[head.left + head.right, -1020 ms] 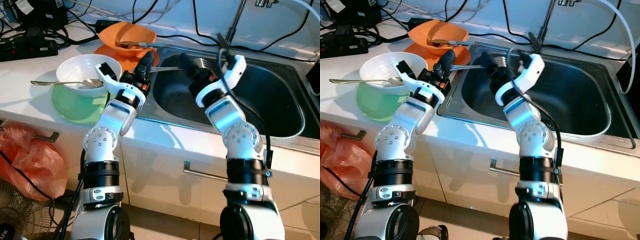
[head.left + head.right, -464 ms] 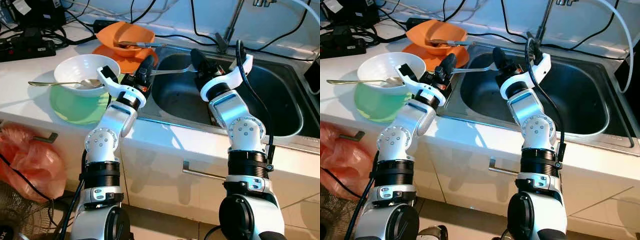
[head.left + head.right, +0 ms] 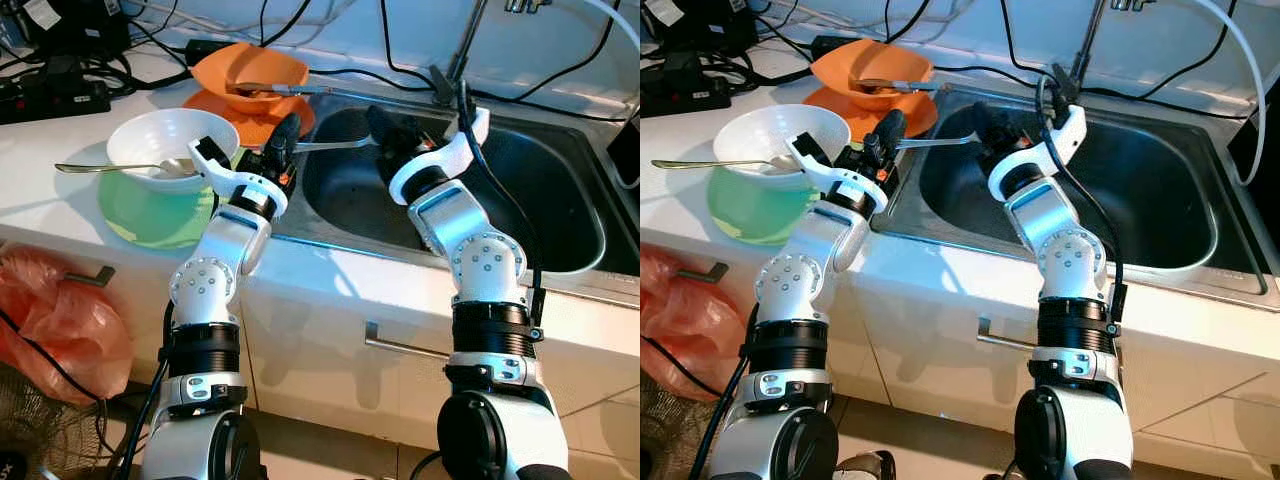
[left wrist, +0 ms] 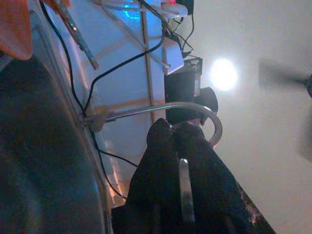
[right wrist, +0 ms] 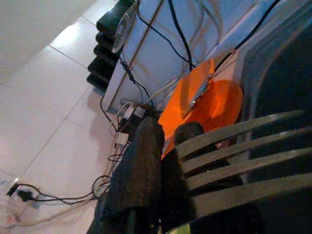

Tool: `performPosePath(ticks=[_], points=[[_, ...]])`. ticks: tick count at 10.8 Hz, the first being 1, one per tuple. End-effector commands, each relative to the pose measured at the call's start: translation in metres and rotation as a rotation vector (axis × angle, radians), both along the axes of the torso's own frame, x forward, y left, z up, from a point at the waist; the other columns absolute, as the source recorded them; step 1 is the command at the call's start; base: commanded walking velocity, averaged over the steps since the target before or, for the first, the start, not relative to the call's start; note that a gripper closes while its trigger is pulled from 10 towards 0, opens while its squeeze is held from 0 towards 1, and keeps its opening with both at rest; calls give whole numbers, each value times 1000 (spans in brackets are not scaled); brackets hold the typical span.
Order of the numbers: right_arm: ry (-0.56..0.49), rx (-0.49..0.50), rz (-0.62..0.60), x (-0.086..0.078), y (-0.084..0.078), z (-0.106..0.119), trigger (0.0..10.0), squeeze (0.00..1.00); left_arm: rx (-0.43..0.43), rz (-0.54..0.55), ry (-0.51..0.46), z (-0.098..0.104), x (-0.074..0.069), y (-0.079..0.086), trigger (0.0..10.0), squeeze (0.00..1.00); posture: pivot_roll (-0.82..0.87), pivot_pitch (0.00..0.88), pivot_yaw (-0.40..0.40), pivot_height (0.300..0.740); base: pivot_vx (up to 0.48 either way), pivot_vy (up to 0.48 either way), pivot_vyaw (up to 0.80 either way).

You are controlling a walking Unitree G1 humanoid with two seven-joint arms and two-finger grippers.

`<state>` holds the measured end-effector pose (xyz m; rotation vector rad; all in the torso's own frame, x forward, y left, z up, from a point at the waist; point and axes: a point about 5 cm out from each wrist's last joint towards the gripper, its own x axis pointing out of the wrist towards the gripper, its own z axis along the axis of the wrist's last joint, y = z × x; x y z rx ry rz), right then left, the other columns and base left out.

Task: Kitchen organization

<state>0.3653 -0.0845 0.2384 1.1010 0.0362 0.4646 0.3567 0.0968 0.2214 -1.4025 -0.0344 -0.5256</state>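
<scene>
A steel fork [image 3: 335, 144] hangs level over the left rim of the sink [image 3: 540, 215], held at both ends. My left gripper [image 3: 288, 130] is shut on its handle; the left wrist view has the metal strip [image 4: 183, 190] pinched between the black fingers [image 4: 161, 161]. My right gripper [image 3: 383, 128] is shut at the fork's head end. In the right wrist view the tines [image 5: 243, 156] fan out just past its fingers [image 5: 139, 165].
On the counter to the left stand a white bowl [image 3: 165, 140] holding a spoon [image 3: 110, 166] on a green plate [image 3: 150, 210]. Behind it an orange bowl [image 3: 250, 70] holds a utensil. The faucet [image 3: 465, 45] and cables run along the back. A red bag [image 3: 60, 320] hangs below.
My right gripper has stayed nearly in place, its wrist turning, with the fork's head in it. The left gripper has barely moved.
</scene>
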Motion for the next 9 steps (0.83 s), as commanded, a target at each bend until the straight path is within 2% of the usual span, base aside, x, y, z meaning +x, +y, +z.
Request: performPosePath(ticks=[1, 7, 8, 9], points=[[42, 67, 41, -9, 23, -11, 0, 0, -49, -20, 10, 1, 0, -17, 0, 0, 52, 78, -39, 740, 0, 0, 0], [75, 92, -54, -1, 7, -7, 0, 0, -5, -13, 36, -8, 0, -19, 0, 0, 46, 75, -37, 740, 0, 0, 0], [79, 93, -63, 0, 6, -6, 0, 0, 6, -11, 38, -9, 0, -19, 3451, 1000, 46, 76, -39, 740, 0, 0, 0], [85, 94, -76, 1, 3, -6, 0, 0, 26, -9, 44, -12, 0, -19, 10000, 1000, 46, 74, -41, 740, 0, 0, 0]])
